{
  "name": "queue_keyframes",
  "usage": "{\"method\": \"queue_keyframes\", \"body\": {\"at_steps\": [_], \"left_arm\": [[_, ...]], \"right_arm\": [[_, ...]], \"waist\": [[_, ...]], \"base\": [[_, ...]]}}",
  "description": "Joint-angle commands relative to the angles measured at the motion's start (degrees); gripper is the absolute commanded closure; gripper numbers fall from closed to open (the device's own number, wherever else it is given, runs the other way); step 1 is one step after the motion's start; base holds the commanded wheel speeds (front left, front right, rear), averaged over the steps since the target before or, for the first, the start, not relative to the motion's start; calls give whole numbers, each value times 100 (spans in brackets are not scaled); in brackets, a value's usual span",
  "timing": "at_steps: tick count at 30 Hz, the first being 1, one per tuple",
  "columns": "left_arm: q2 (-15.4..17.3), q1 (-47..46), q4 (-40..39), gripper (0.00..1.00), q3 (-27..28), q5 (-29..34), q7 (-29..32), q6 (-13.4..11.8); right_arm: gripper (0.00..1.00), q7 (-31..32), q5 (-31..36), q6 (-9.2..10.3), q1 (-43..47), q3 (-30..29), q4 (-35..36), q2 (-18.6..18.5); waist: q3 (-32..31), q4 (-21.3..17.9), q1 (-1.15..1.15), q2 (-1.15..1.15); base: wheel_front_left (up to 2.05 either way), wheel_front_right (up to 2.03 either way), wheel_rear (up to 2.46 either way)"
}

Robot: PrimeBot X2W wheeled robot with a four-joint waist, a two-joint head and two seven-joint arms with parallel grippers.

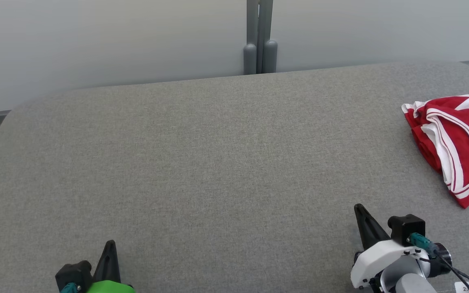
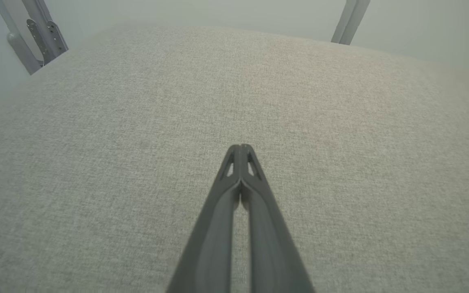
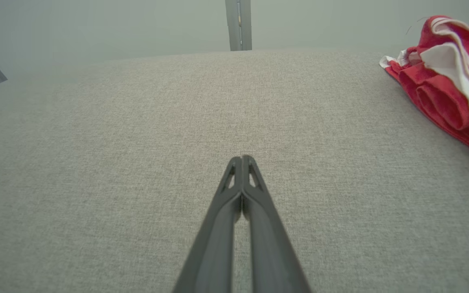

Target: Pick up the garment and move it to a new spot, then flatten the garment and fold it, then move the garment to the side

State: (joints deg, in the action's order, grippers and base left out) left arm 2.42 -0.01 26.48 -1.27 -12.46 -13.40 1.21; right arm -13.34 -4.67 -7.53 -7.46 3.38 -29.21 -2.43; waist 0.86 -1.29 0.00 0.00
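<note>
My left pincer [image 1: 110,244] and right pincer [image 1: 359,208] hang closed, empty. The crumpled red-and-white garment [image 1: 456,142] lies ahead-right of the right one (near the edge of the bench [image 1: 218,162]); approaching closed could shove it off.

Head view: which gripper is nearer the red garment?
The right gripper, white-bodied at lower right; the garment lies on its side of the table. The green-bodied left gripper sits far across.
</note>
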Motion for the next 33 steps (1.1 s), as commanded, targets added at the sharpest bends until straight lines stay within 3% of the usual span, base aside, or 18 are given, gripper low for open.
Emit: {"method": "queue_keyframes", "body": {"at_steps": [1, 14, 33], "left_arm": [[14, -129, -110, 100, 71, -348, 68, 44], [22, -234, -341, 100, 176, -1806, 400, 156], [31, -387, -544, 100, 332, -3357, 795, 280]], "right_arm": [[100, 77, -380, 0, -131, -65, 141, -10], [100, 410, -1982, 1, -87, -210, 417, -18], [100, 807, -3681, 2, -81, -409, 666, -28]], "waist": [[-1, 2, 0, 0], [-9, 17, 0, 0], [-19, 36, 0, 0]], "base": [[0, 0, 0], [0, 0, 0], [0, 0, 0]]}}
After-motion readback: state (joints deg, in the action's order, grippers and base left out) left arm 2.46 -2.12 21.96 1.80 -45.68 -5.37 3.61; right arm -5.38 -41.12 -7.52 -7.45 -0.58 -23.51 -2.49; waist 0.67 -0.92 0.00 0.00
